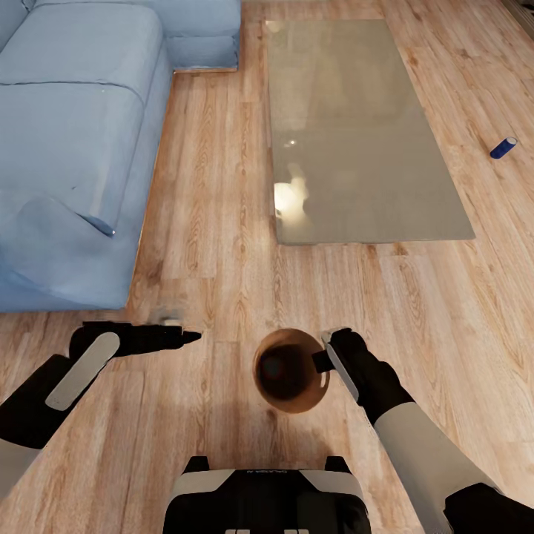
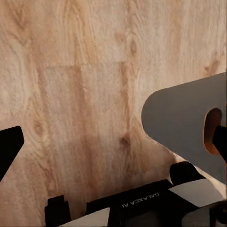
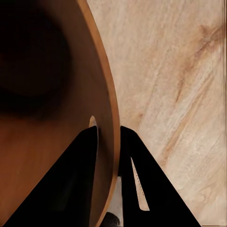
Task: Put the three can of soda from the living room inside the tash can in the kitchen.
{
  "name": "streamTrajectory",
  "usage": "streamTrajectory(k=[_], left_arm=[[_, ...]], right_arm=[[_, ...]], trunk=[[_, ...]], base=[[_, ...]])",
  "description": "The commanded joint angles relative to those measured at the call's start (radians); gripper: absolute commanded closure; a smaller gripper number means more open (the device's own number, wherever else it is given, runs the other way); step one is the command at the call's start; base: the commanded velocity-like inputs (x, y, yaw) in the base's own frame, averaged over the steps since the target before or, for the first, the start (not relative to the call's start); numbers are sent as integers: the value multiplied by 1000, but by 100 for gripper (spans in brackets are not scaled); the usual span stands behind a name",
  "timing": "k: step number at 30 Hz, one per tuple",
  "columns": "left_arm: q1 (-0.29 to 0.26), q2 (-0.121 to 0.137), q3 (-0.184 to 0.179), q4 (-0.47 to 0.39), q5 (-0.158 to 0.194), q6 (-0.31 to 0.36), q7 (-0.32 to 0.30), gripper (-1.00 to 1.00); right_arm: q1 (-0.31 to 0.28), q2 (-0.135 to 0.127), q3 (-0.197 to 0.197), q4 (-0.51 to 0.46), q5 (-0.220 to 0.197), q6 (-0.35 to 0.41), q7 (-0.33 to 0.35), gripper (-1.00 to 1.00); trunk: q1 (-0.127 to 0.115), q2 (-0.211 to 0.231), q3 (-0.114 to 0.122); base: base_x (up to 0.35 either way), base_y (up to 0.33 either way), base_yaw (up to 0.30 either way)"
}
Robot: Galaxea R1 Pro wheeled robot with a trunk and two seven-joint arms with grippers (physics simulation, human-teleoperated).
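Bin status: small round tapered trash can (image 1: 291,371), copper-brown inside and grey-beige outside, is being carried just ahead of the robot base (image 1: 267,495), above the light wood plank floor (image 1: 222,222). It is being pinched at the rim by the right tool (image 3: 108,135), one finger inside the wall and one outside, closed down to wall thickness. In the left wrist view the bin's grey side and its oval handle hole (image 2: 213,130) are being shown.

Handling judgement: bin is likely being read correctly as light and stiff, with a thin smooth wall. A one-sided rim pinch is being loaded off-centre, so swing or slip at the pads is to be expected during turns of the base. The rim beside the handle hole is judged the best place to take hold.

Left tool (image 1: 172,335) is being held out over bare floor, well apart from the bin, carrying nothing; its finger spacing cannot be told from these views.

Dark blue cylindrical soda can with silvery end (image 1: 503,147) is lying on its side on the floor, well beyond the far right side of the glass-topped low table (image 1: 356,126). It is judged light, rigid, and prone to rolling; a grip across the body mid-length is being favoured. Blue fabric sofa (image 1: 67,148) is standing to the left.
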Motion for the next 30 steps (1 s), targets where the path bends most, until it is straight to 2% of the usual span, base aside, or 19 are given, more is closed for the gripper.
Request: streamTrajectory(k=[1,2,3,4,6,7,10,12,14,15,18,19,20,22,23,24,26,27,30], left_arm=[[23,0,2,1,-20,-31,-1,-100],[57,1,4,5,-62,-81,-3,-100],[70,0,4,7,-83,-104,-6,-100],[94,0,5,13,-122,-145,-17,-100],[125,-2,5,23,-167,-195,-47,-100],[125,-2,5,23,-167,-195,-47,-100],[170,-4,4,53,-213,-264,-90,-100],[189,-4,1,81,-240,-329,-104,-100],[202,-5,-1,114,-268,-405,-115,-100],[208,-5,-2,136,-276,-433,-118,-100],[218,-6,-3,179,-281,-490,-123,-100],[222,-6,-4,203,-284,-537,-134,-100],[226,-7,-4,221,-285,-580,-151,-100],[235,-7,-4,234,-286,-612,-169,-100],[250,-7,-4,244,-287,-633,-185,-100],[266,-7,-4,251,-287,-648,-195,-100],[279,-7,-3,255,-288,-659,-201,-100],[287,-7,-4,258,-288,-672,-205,-100],[307,-7,-3,262,-290,-711,-211,-100]], right_arm=[[0,-5,-1,0,-22,0,8,100],[0,-13,-3,-1,-23,0,11,100],[0,-16,-4,-1,-24,0,12,100],[0,-24,-6,-2,-25,0,13,100],[0,-41,-7,-3,-28,0,15,100],[0,-41,-7,-3,-28,0,15,100],[0,-71,-9,-10,-31,0,18,100],[0,-96,-10,-13,-32,0,37,100],[1,-133,-10,-18,-29,0,92,100],[2,-151,-10,-24,-29,0,112,100],[3,-171,-9,-42,-29,0,131,100],[5,-179,-9,-60,-28,0,138,100],[7,-185,-10,-83,-28,0,143,100],[10,-189,-18,-108,-29,0,149,100],[19,-191,-37,-132,-29,0,156,100],[39,-192,-60,-160,-29,0,163,100],[69,-193,-81,-198,-29,0,168,100],[109,-194,-101,-246,-29,-6,171,100],[259,-193,-162,-412,-29,-85,174,100]], trunk=[[0,0,0],[0,0,0],[0,0,0],[0,0,0],[0,0,0],[0,0,0],[0,0,0],[0,0,0],[0,0,0],[0,0,0],[0,0,0],[0,0,0],[0,0,0],[0,0,0],[0,0,0],[0,0,0],[0,0,0],[0,0,0],[0,0,0]], base=[[0,0,0],[0,0,0],[0,0,0],[0,0,0],[0,0,0],[0,0,0],[0,0,0],[0,0,0],[0,0,0],[0,0,0],[0,0,0],[0,0,0],[0,0,0],[0,0,0],[0,0,0],[0,0,0],[0,0,0],[0,0,0],[0,0,0]])
